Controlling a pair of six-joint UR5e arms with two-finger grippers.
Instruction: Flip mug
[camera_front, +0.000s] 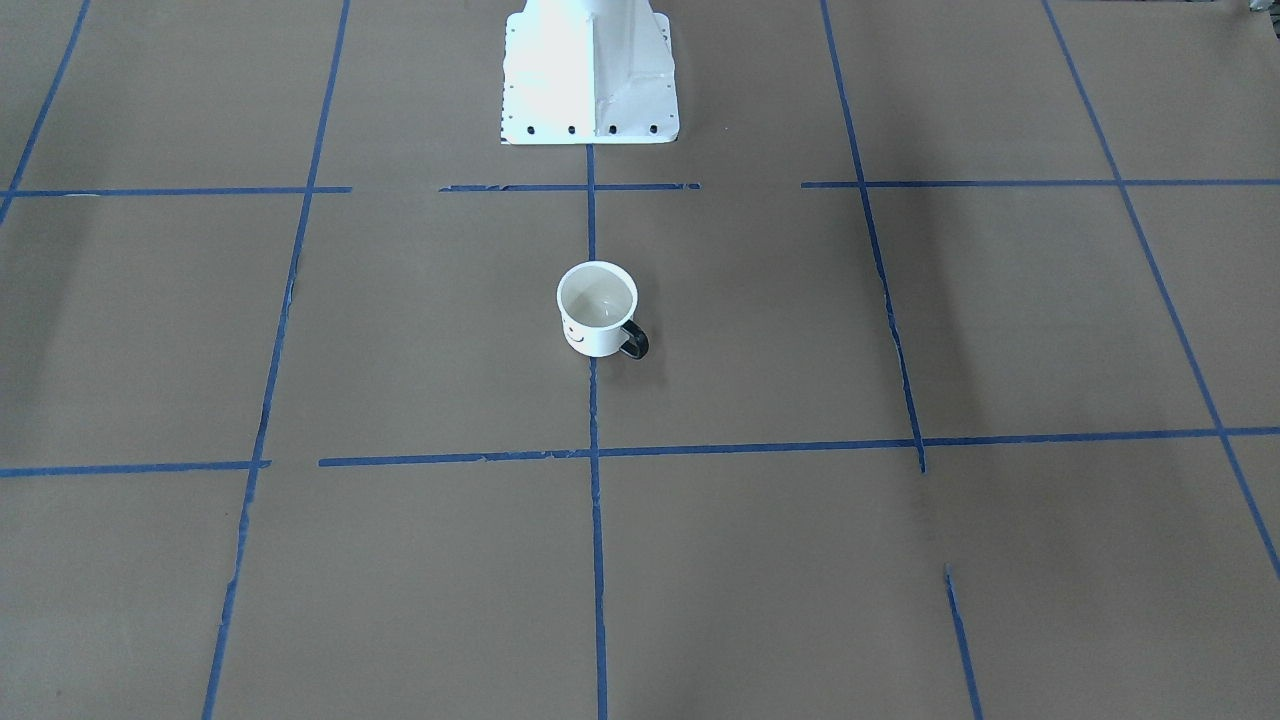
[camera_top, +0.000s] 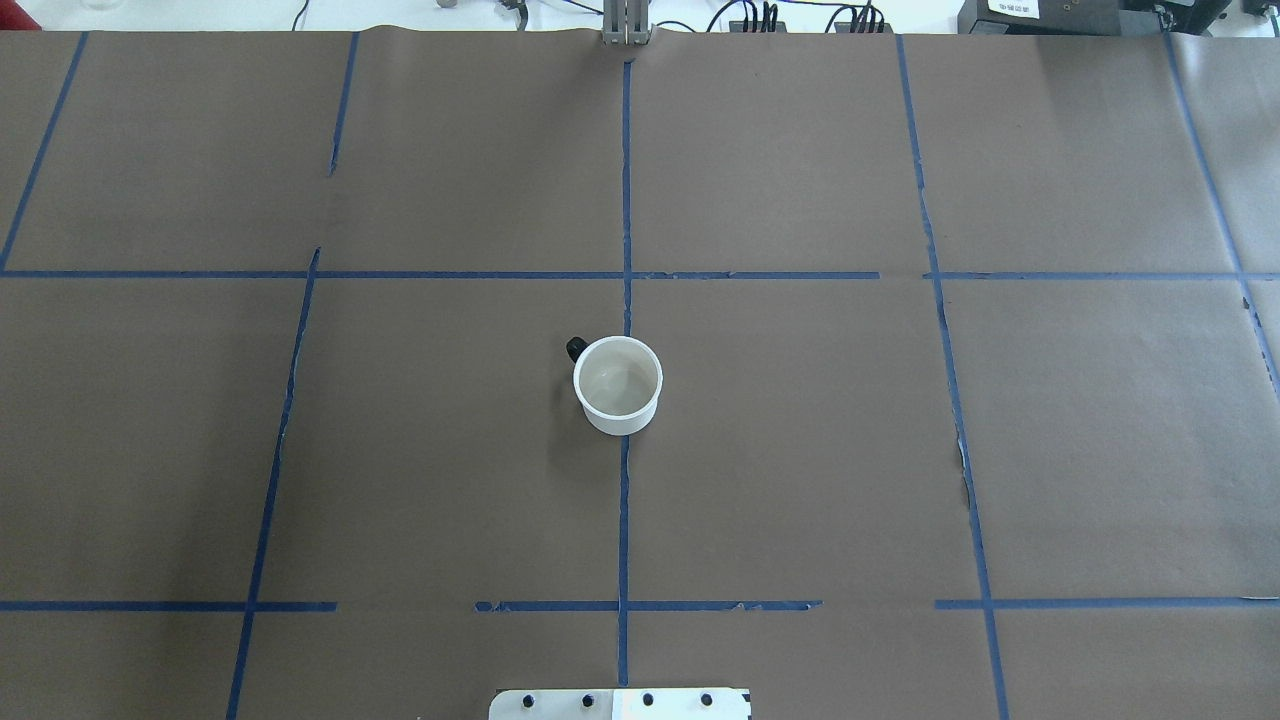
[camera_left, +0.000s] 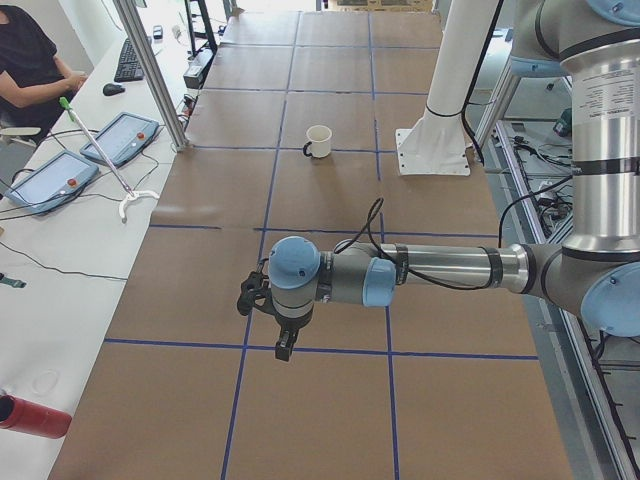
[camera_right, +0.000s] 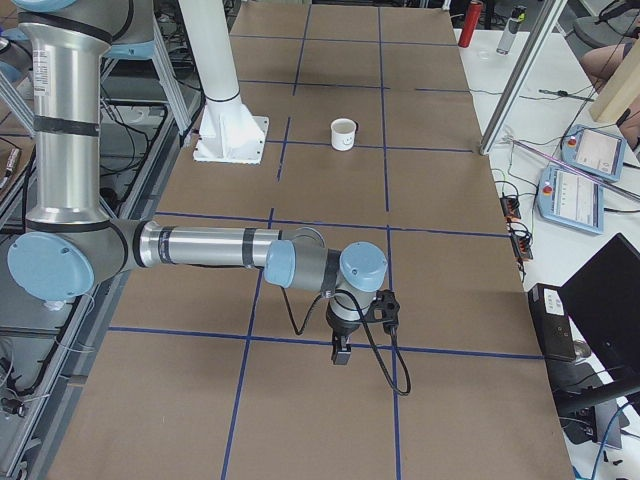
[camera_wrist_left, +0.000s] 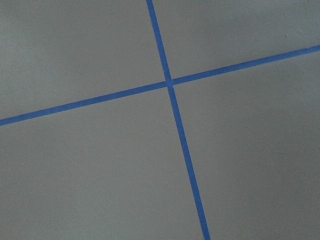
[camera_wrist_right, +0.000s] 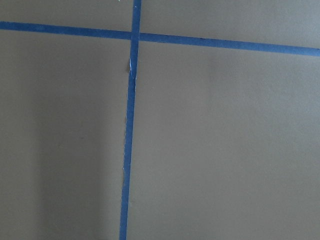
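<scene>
The white mug (camera_front: 597, 310) stands upright, mouth up, at the middle of the brown table on a blue tape line. Its black handle (camera_front: 634, 342) and smiley face point away from the robot, the handle also to the left. It also shows in the overhead view (camera_top: 618, 385), the left side view (camera_left: 318, 141) and the right side view (camera_right: 343, 133). My left gripper (camera_left: 285, 350) hangs over the table far from the mug, toward the left end. My right gripper (camera_right: 341, 352) hangs far from it, toward the right end. Both show only in side views, so I cannot tell if they are open. Both wrist views show only paper and tape.
The white robot pedestal (camera_front: 590, 70) stands behind the mug. Blue tape lines (camera_top: 625, 500) grid the brown paper. A side table holds tablets (camera_left: 120, 138), a metal post (camera_left: 155, 75) and a red bottle (camera_left: 30, 415). A person (camera_left: 25, 55) sits there.
</scene>
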